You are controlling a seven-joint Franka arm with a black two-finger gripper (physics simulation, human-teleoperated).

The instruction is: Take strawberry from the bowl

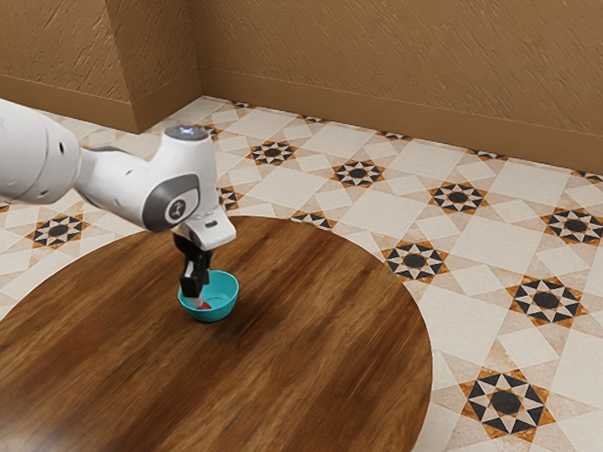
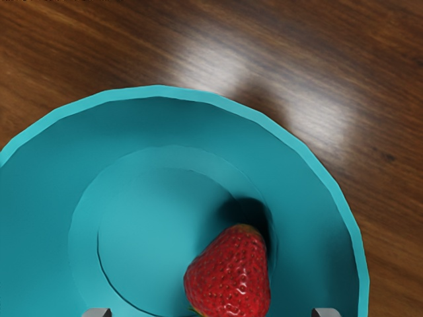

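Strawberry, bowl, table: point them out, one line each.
Strawberry (image 2: 232, 274): wrist view, on its red flesh.
Bowl (image 2: 158, 91): wrist view, on its rim.
Table (image 1: 315, 367): exterior view, on its bare wooden top.

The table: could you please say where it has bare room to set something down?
Between the bowl and the edge of the table toward the exterior view's right. Crowded: inside the bowl, with strawberry and pincer.

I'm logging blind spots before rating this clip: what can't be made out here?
- Strawberry, wrist view: one end cut off by the lower edge.
- Strawberry, exterior view: a small red patch, the rest hidden by gripper and bowl.
- Bowl, wrist view: cut off by left and lower edges.
- Arm's base: beyond the exterior view's left edge.
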